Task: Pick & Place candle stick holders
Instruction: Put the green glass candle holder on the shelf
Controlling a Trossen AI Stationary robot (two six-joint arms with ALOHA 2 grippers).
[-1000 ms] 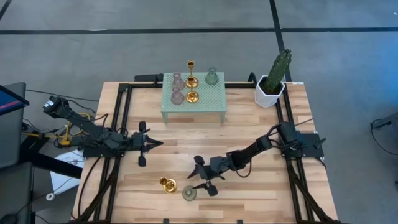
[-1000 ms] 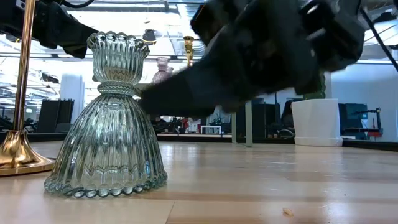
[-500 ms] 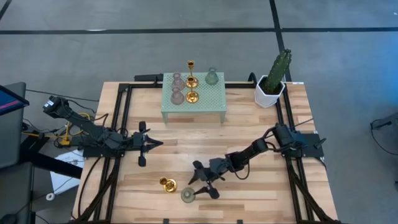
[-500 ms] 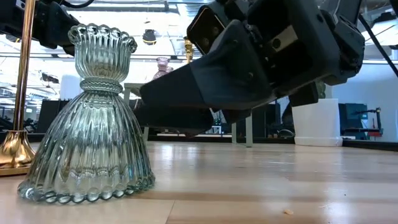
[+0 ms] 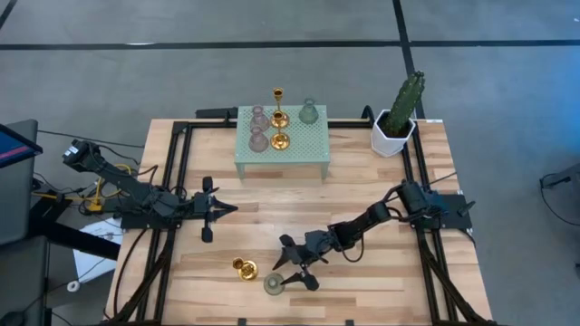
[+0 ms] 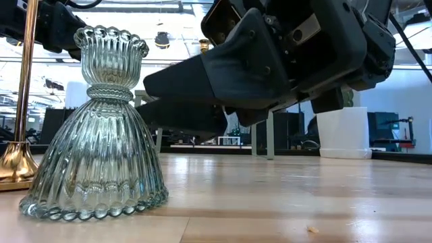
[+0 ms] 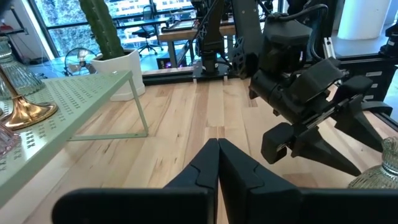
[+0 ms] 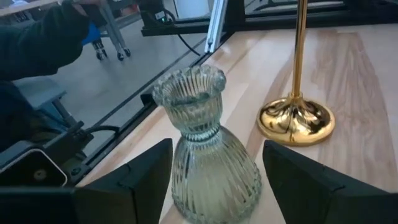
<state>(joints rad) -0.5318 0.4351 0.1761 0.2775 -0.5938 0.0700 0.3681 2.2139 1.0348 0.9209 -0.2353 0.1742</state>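
Observation:
A ribbed sage-green glass candle stick holder (image 5: 274,284) (image 8: 208,155) stands upright on its wide base near the table's front edge. A gold holder (image 5: 243,268) (image 8: 297,118) stands just to its left. My right gripper (image 5: 292,264) is open and low over the table, one finger on either side of the green holder. My left gripper (image 5: 227,210) (image 7: 217,155) waits shut at the table's left, pointing level. Several more holders, pink, gold and green, stand on the mint stand (image 5: 304,149). My right gripper comes at the green holder nearly level from the table's right, its fingers (image 8: 146,180) flanking the holder's bell-shaped body (image 8: 186,180). Whether either finger touches the glass, I cannot tell. The holder stands upright on the table.
A cactus in a white pot (image 5: 397,118) stands at the far right corner. The mint perforated stand sits at the far middle. Black frame rails (image 5: 181,172) run along the table's left and right sides. Bare wood (image 5: 362,290) lies right of the green holder.
My right gripper has tipped and rolled a little while closing in around the green holder. The holder slid a short way toward the table's left and near edge, staying upright, then stood still. The gold holder has not moved.

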